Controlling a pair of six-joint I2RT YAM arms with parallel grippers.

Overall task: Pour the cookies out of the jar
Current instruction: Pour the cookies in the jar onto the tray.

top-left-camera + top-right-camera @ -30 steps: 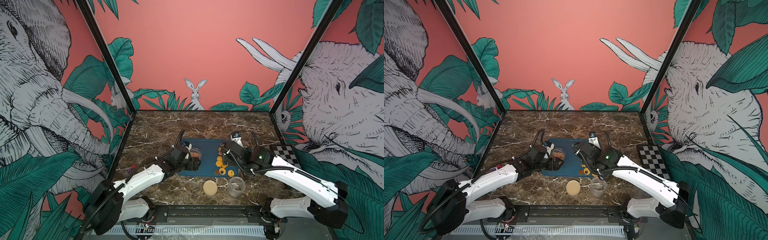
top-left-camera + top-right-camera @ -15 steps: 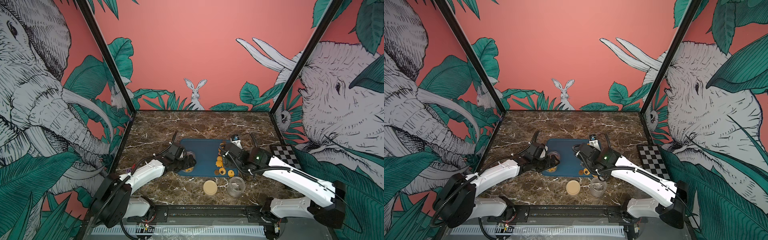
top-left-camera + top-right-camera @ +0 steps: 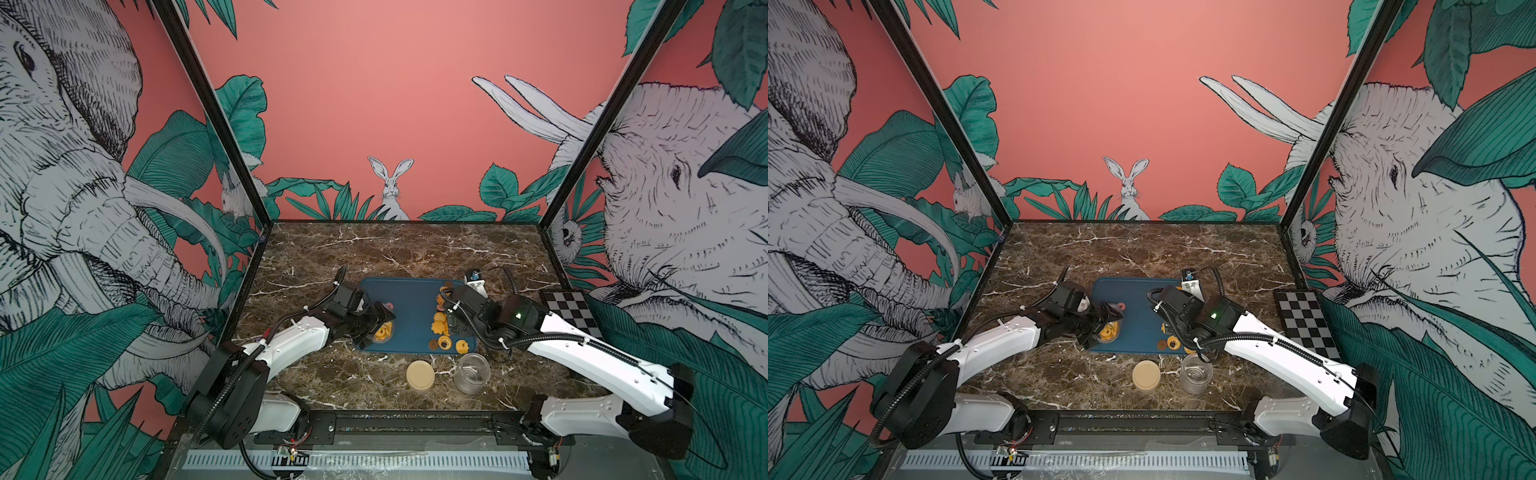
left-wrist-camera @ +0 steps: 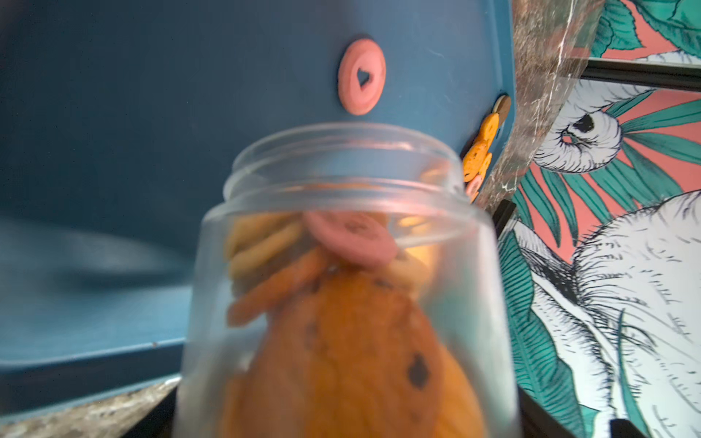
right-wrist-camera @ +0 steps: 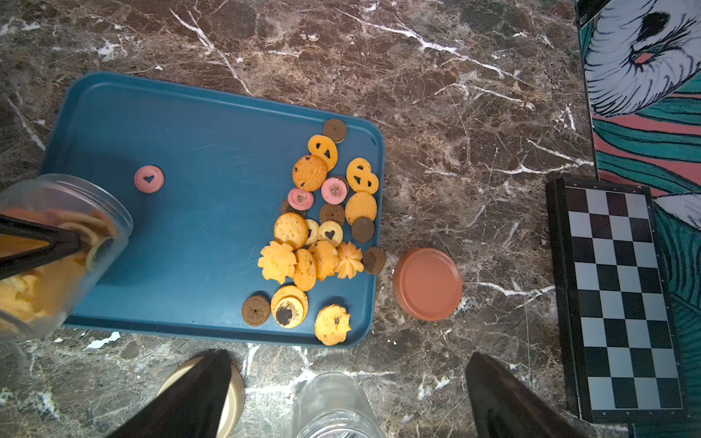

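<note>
Now, a tilted clear jar holds round ridged cookies.

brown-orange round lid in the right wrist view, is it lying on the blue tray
No, the brown-orange round lid lies on the marble tabletop just beside the blue plastic tray, outside its rim.

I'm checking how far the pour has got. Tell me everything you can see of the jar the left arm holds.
The jar is clear plastic with a wide threaded mouth and no lid. The left tool grips its body, tipping it toward its side over a corner of the blue tray, mouth facing across the tray. Many cookies lie inside, mostly orange-yellow, one pink near the neck. Whether it touches the tray cannot be told.
</note>
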